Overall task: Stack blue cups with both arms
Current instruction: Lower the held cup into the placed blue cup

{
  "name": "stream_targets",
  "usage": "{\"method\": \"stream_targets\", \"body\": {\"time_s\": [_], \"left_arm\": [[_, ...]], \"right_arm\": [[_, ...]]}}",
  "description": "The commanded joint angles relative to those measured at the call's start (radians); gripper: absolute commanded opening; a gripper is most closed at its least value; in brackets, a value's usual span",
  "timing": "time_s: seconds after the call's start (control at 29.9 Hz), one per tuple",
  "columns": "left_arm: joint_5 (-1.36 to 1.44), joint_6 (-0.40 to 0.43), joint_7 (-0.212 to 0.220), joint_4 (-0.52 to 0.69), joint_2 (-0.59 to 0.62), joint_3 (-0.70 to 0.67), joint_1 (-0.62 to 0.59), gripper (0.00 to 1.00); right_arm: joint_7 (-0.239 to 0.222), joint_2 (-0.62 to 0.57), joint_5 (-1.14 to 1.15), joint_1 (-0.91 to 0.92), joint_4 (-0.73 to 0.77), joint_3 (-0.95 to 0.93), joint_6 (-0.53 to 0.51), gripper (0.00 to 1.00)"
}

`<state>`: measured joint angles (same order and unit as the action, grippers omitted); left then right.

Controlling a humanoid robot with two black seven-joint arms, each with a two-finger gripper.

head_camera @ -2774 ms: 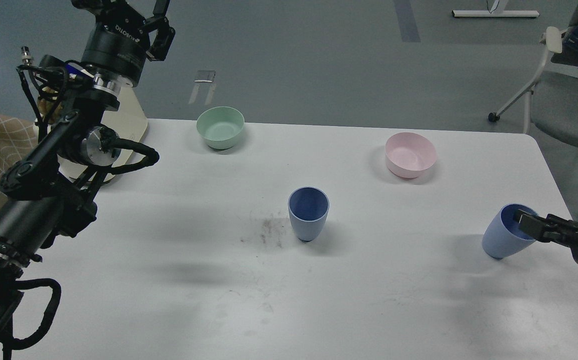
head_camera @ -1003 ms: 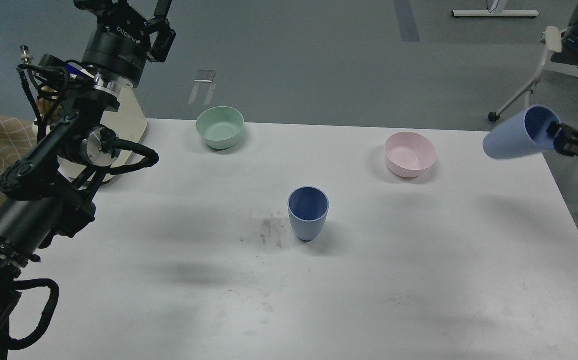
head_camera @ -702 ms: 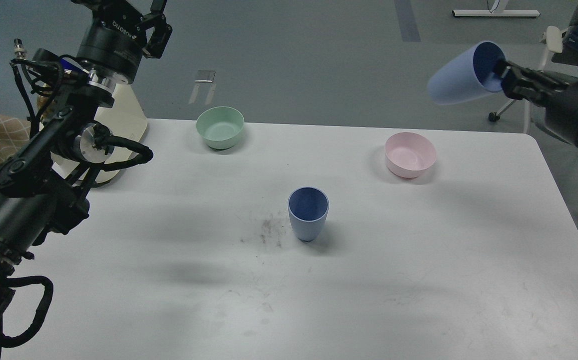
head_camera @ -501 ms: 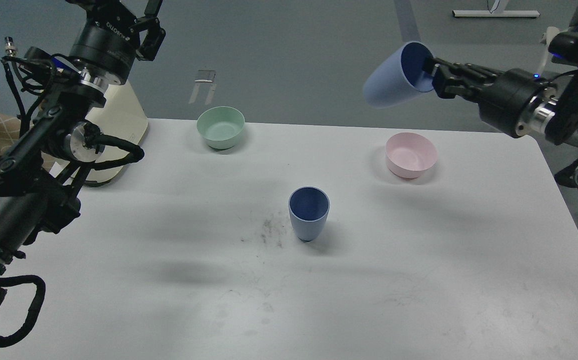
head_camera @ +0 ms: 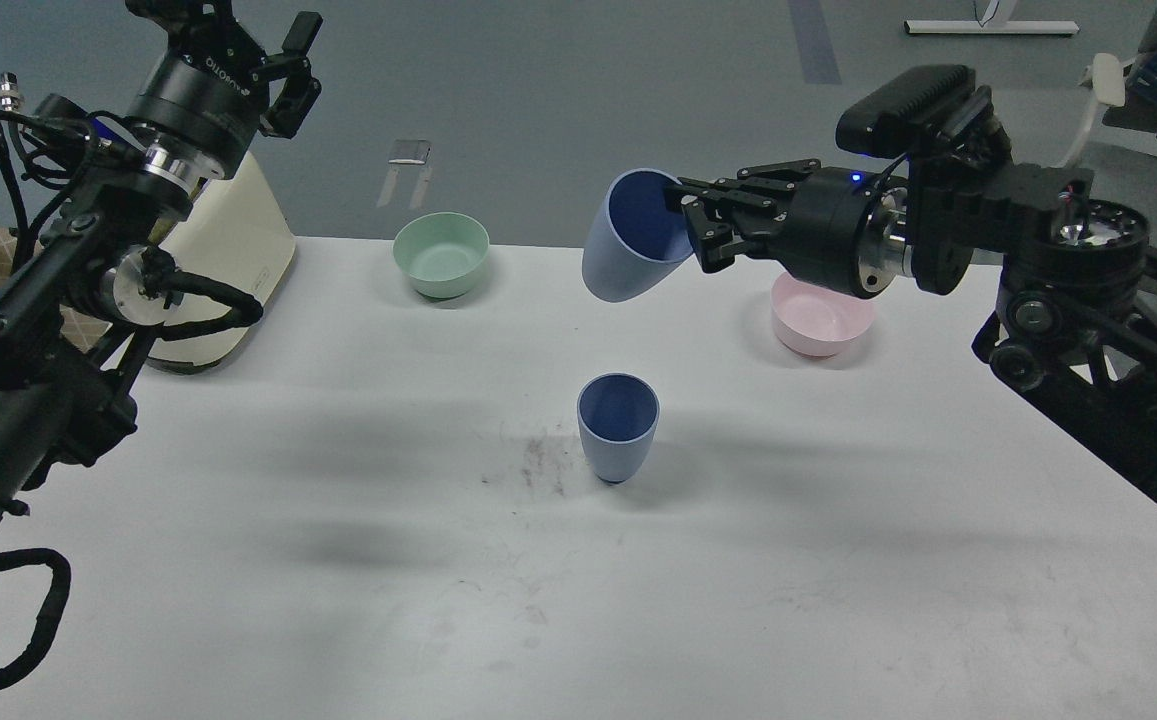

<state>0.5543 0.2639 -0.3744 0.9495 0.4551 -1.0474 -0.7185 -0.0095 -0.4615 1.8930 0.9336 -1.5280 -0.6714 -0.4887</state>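
One blue cup [head_camera: 617, 427] stands upright on the white table [head_camera: 338, 520], near its middle. My right gripper [head_camera: 690, 222] is shut on the rim of the second blue cup [head_camera: 630, 237] and holds it tilted in the air, above and slightly behind the standing cup. My left gripper [head_camera: 256, 40] is raised high at the far left, beyond the table's back edge, with its fingers spread and nothing between them.
A mint-green bowl [head_camera: 441, 254] sits at the back of the table, left of centre. A pink bowl [head_camera: 822, 312] sits at the back right, partly behind my right arm. A cream appliance [head_camera: 216, 250] stands at the back left corner. A chair [head_camera: 1128, 100] is beyond the right edge.
My right arm has lifted its blue cup from the table's right side and swung it left to above the standing cup. The left arm has shifted slightly left.
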Motion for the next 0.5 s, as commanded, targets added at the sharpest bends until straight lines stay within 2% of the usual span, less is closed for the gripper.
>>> {"method": "stream_targets", "body": {"time_s": [0.0,0.47], "left_arm": [[-0.001,0.000,0.000,0.000,-0.001,0.000,0.001,0.98],[-0.002,0.002,-0.001,0.000,-0.004,0.000,0.008,0.98]], "right_arm": [[-0.004,0.024,0.001,-0.010,-0.006,0.039,0.000,0.00],[-0.024,0.023,0.014,-0.085,-0.015,0.064,0.000,0.00]]}}
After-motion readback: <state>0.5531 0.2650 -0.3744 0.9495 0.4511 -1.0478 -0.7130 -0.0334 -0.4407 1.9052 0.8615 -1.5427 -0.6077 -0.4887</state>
